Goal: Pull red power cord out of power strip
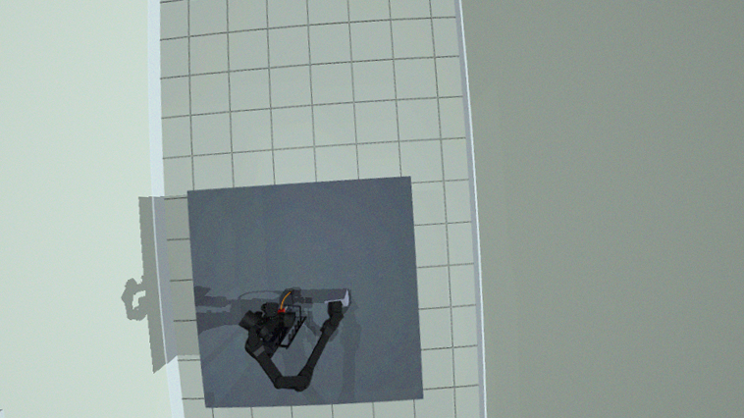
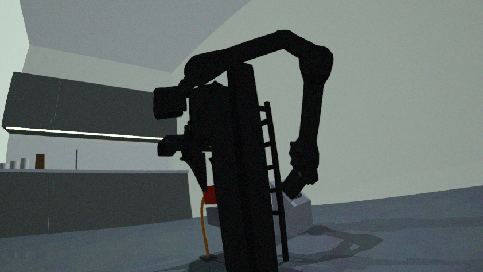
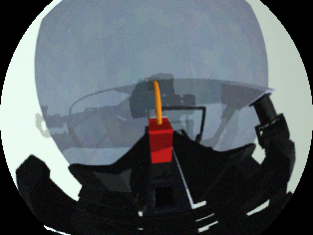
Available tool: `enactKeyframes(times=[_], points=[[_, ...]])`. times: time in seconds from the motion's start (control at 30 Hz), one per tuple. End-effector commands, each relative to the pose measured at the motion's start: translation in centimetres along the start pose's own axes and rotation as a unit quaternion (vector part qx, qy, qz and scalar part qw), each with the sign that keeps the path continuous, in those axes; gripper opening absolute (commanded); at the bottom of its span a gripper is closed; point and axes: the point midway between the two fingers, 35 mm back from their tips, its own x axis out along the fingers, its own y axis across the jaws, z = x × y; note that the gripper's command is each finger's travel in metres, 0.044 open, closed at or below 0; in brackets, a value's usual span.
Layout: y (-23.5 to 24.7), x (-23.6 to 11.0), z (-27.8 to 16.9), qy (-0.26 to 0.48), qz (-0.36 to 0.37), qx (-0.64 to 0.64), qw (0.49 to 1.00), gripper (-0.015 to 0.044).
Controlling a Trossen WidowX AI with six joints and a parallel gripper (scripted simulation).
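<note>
The red plug (image 1: 281, 311) (image 2: 209, 195) (image 3: 160, 144) has an orange cord (image 1: 284, 301) (image 2: 203, 226) (image 3: 158, 102) curving down from it. My gripper (image 2: 209, 190) (image 3: 159, 135) is shut on the plug, one black finger on each side in the wrist view. In the exterior view the second fingertip is hidden by a post. What looks like the power strip's white edge (image 3: 196, 205) shows past the fingers, and a thin white edge shows under the plug. The fingers hide most of the strip; how deep the plug sits cannot be told.
A tall black post (image 2: 245, 135) and a ladder-like rack (image 2: 273, 143) stand close beside the gripper. The arm's light base block (image 2: 299, 217) (image 1: 346, 298) is beyond them. A small dark plate (image 2: 207, 257) holds the cord's lower end on the dark table top (image 1: 304, 231).
</note>
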Motion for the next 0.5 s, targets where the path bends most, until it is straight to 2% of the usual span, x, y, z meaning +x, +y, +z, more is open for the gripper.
enactKeyframes(times=[0.0, 0.43, 0.47], points=[[0.1, -0.5, 2.1, -0.018, 0.003, 0.005, 1.000, 0.0000], [0.0, -0.9, 4.2, -0.018, 0.003, 0.006, 1.000, 0.0000], [0.0, -0.8, 4.0, -0.017, 0.003, 0.006, 1.000, 0.0026]])
